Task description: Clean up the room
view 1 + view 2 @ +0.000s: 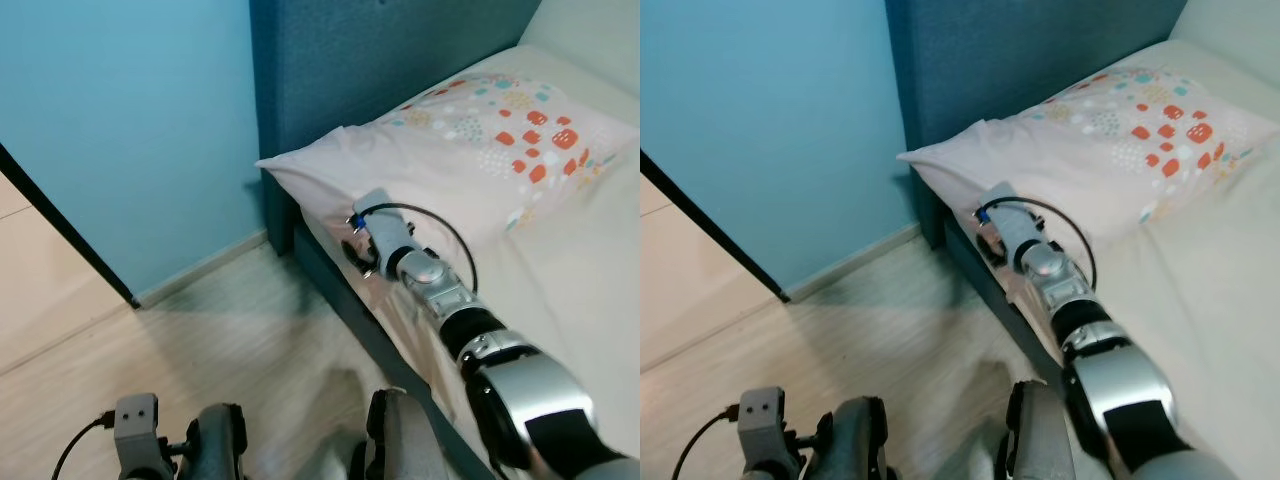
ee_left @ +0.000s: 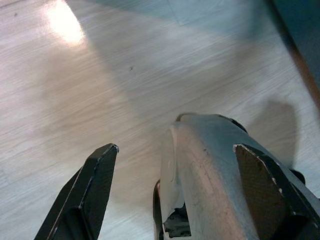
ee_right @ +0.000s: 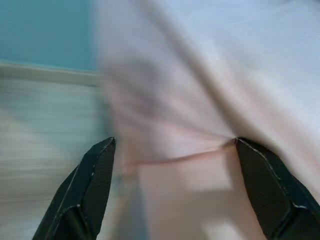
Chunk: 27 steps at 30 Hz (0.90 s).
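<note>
Low at my feet, my left jaws (image 2: 170, 195) hang idle and parted above the pale wood floor (image 2: 100, 90), with one of my own grey legs (image 2: 210, 175) showing between the fingers; they hold nothing. My right arm (image 1: 500, 360) reaches out across the edge of the bed (image 1: 590, 300), and my right jaws (image 3: 175, 170) are spread wide, one finger (image 3: 87, 185) out over the floor side, the other (image 3: 270, 185) against the pale cloth. That view is smeared, so I cannot tell whether the fingers touch the fabric or sit just off it, but they grip nothing.

My target, the pillow (image 1: 470, 150), lies at the head of the bed against the dark blue headboard (image 1: 380, 60), with one corner poking out past the mattress edge toward the blue wall (image 1: 130, 130). I judge the tidying barely begun here: that corner wants squaring up, and the sheet (image 1: 400, 320) looks rumpled along the bed's edge. I see no clutter on the floor nearby.
</note>
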### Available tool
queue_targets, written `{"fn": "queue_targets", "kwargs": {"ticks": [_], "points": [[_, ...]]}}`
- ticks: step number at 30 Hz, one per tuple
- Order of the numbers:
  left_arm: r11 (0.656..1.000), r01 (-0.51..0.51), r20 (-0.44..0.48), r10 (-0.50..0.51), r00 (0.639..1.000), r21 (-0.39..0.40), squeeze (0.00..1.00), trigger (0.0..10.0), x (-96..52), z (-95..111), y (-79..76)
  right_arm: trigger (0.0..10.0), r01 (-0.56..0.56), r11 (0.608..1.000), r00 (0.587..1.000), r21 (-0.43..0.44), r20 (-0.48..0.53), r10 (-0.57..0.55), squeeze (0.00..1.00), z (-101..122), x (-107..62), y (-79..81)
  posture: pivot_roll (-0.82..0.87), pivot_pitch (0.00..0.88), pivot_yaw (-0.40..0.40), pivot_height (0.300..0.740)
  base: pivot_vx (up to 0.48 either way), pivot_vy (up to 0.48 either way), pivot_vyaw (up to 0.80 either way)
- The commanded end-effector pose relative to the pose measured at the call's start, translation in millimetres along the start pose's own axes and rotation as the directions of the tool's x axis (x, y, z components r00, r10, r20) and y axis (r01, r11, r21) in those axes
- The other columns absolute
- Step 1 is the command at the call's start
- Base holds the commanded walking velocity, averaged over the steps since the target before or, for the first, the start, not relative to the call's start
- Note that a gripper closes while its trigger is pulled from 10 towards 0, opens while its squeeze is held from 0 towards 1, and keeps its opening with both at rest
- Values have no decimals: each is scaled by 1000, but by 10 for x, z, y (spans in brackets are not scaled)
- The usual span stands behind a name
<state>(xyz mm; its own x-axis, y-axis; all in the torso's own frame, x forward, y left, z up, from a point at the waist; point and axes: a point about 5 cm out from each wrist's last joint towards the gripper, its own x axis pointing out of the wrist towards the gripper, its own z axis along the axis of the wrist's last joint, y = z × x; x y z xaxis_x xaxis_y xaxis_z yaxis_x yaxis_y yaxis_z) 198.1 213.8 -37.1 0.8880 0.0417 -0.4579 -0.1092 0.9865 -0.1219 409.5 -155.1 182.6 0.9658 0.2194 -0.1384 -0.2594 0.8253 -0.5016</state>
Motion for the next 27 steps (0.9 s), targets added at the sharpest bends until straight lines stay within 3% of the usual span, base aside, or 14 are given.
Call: {"fn": "queue_targets", "kwargs": {"ticks": [1,2,4,5,8,12,16,18,22,26,27], "points": [[1000,8,-108,-9,994,-14,0,10000,-145,-269,-29,10000,96,994,995,-58,-31,-98,0,-56,-56,-268,217,402,-86,591,0,0,0],[1000,8,-108,-9,994,-14,0,10000,-145,-269,-29,10000,96,994,995,-58,-31,-98,0,-56,-56,-268,217,402,-86,591,0,0,0],[1000,2,-99,-4,995,-18,0,10000,-163,-260,-25,10000,148,984,986,-99,-57,-154,0,-117,-113,-446,224,405,-93,591,0,0,0],[1000,2,-99,-4,995,-18,0,10000,-163,-260,-25,10000,148,984,986,-99,-57,-154,0,-117,-113,-446,224,405,-93,591,0,0,0],[1000,-5,-90,2,996,-23,0,10000,-195,-243,-16,10000,203,970,973,-132,-87,-216,0,-209,-201,-652,230,409,-93,591,0,0,0],[1000,-3,-87,1,996,-24,0,10000,-218,-228,-15,10000,234,962,962,-138,-106,-250,0,-268,-255,-756,226,413,-93,591,0,0,0],[1000,13,-81,-15,997,-21,0,10000,-197,-196,-69,10000,189,981,978,-53,-80,-193,0,-269,-248,-703,218,408,-91,591,0,0,0],[999,22,-75,-24,997,-26,0,10000,-149,-154,-117,10000,122,989,992,83,6,-123,0,-141,-187,-588,211,399,-89,591,0,0,0],[999,33,-71,-36,997,-38,0,10000,-75,-109,-183,10000,-20,950,985,313,170,-35,0,74,-127,-463,195,363,-92,591,0,0,0],[998,36,-70,-39,997,-42,0,10000,-57,-97,-200,10000,-37,938,980,345,194,-33,0,104,-123,-457,195,363,-92,591,0,0,0],[998,47,-62,-50,997,-49,0,10000,15,-47,-254,10000,-70,918,974,392,225,-22,0,107,-119,-396,171,312,-95,591,0,0,0]]}}
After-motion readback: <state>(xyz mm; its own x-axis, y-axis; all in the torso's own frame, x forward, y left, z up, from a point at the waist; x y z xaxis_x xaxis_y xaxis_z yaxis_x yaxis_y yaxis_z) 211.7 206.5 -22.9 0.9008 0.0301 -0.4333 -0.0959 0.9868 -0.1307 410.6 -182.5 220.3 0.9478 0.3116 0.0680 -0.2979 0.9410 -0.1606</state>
